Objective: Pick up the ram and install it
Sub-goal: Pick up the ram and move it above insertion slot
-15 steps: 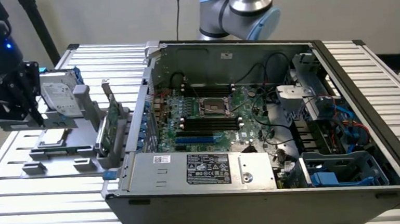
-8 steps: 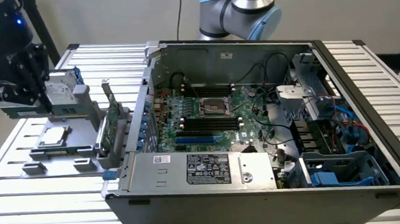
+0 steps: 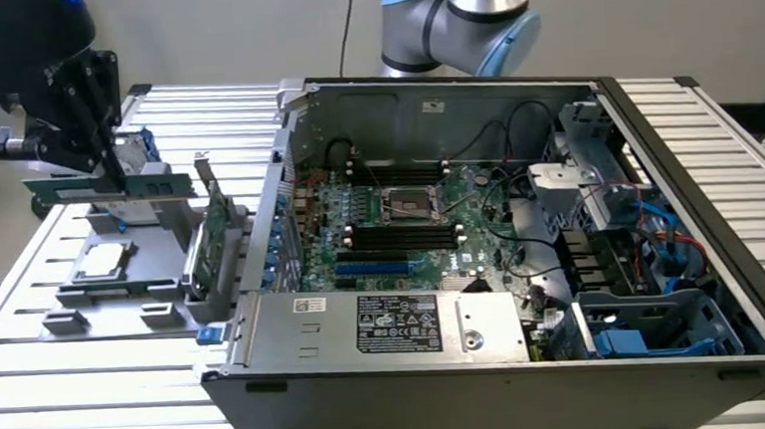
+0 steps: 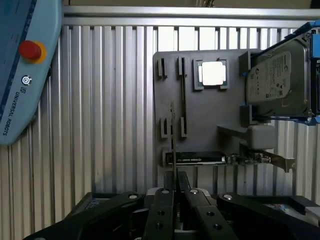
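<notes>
A ribbed aluminium desk (image 3: 48, 395) carries everything. The biggest thing on it is an open computer case (image 3: 500, 387), standing just beside the grey holder plate (image 3: 158, 243) on the exterior view's right of it. Inside the case, the green motherboard (image 3: 479, 253) lies flat on the floor, its black memory slots (image 3: 398, 235) facing up, and the silver power supply (image 3: 389, 324) sits along the wall nearest the camera. The Universal Robots arm (image 3: 464, 15) rises behind the case, farther from the plate.

In the wrist view a blue teach pendant (image 4: 20, 90) with a red stop button (image 4: 30, 50) lies on the desk, well apart from the plate. On the plate itself a silver hard drive (image 4: 277, 80) with blue rails rests at one end, tilted, and a green expansion card (image 3: 211, 235) stands on edge at the side nearest the case.

The black gripper (image 3: 112, 181) hangs over the plate with its fingers (image 4: 162, 210) clenched on the ram (image 3: 162, 186), a narrow green stick held level in the air above the plate, seen edge-on from the wrist.

The processor (image 3: 103, 259) lies flat in its square nest on the plate, off to one side of the ram
</notes>
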Robot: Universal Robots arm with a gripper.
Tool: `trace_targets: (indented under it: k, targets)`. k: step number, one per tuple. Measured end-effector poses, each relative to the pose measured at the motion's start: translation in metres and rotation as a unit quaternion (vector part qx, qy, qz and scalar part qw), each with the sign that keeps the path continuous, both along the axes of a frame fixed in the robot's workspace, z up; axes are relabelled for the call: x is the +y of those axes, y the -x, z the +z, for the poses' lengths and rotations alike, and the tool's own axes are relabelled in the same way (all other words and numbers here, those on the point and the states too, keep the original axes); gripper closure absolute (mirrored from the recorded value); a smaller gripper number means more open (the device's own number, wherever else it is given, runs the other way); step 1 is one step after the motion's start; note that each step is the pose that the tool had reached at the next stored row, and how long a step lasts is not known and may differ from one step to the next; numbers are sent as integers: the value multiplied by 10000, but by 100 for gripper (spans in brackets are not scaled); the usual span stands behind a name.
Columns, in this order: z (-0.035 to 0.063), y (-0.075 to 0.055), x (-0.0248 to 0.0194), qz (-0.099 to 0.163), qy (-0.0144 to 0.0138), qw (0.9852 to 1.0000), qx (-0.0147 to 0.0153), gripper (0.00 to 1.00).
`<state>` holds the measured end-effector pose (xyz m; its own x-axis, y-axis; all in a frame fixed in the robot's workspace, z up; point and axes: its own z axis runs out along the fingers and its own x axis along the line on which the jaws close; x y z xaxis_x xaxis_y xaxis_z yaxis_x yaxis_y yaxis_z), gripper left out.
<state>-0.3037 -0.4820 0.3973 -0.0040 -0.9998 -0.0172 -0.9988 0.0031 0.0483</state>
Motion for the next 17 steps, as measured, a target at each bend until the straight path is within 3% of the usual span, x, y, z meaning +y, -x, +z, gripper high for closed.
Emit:
trace_targets:
  k: [5, 12, 17]
  targets:
    - [51, -220, 0, 23, -36, 10000, 6, 86]
    - [57, -540, 0, 42, -115, 9999, 7, 86]
    - [57, -764, 0, 50, -150, 9999, 8, 86]
